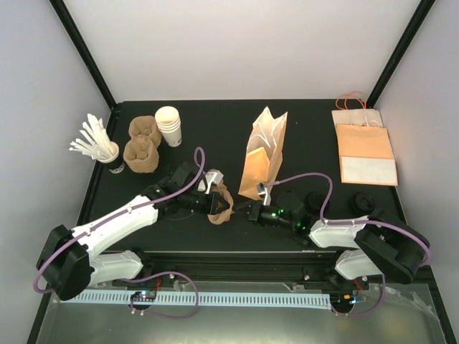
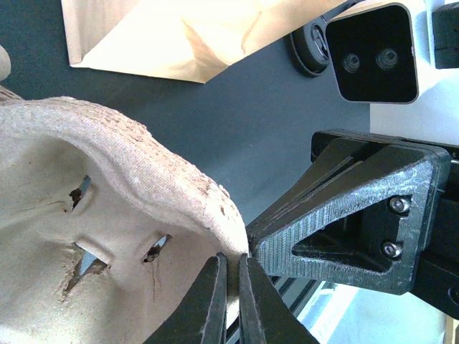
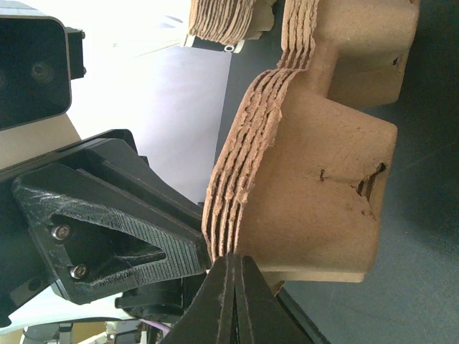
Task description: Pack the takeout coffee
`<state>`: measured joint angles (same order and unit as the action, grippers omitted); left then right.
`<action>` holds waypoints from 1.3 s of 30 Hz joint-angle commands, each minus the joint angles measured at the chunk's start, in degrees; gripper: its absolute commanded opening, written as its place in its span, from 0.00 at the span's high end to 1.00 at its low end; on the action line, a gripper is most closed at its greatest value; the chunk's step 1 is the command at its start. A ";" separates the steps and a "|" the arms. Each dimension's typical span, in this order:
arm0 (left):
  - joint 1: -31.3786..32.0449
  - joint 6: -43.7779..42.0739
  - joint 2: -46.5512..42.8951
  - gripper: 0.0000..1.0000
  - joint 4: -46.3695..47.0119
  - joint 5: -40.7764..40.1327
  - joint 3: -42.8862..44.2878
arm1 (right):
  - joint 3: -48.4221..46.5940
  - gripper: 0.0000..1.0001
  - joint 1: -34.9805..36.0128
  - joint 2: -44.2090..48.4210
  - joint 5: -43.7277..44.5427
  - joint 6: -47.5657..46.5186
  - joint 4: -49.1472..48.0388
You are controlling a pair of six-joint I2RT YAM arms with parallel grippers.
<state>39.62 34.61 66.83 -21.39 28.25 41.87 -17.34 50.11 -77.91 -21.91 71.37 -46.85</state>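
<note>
Tabletop (image 1: pixel 315 136) black, walls (image 1: pixel 244 43) white; left pincer (image 2: pixel 231 264) pinches carrier (image 2: pixel 107 193).

A matte black counter (image 1: pixel 215 125) is spanning the enclosure. White walls are closing it in: back wall (image 1: pixel 244 43), left wall (image 1: pixel 36 107), right wall (image 1: pixel 434 122). Black corner struts (image 1: pixel 82 50) are running along the rear corners. Even, diffuse light is covering all surfaces. A grey metal ledge (image 1: pixel 237 326) is lying along the near edge.

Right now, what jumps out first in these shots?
Both tools meet on the brown pulp cup carriers at near centre: the left tool is pinched on the rim, the right tool shut at the same edge. Just behind stands an open brown paper bag, the tallest thing there. White stirrers bristle from a dark cup at far left.
</note>
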 commanded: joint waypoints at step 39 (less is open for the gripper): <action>-2.37 7.73 -1.10 0.98 16.22 17.39 -4.91 | 2.13 0.88 0.16 -4.47 -2.25 3.39 -18.51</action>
<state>36.93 39.72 66.76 -12.56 38.48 37.54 -12.84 49.93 -83.26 -23.09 75.50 -63.88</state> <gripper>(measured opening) 0.055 0.132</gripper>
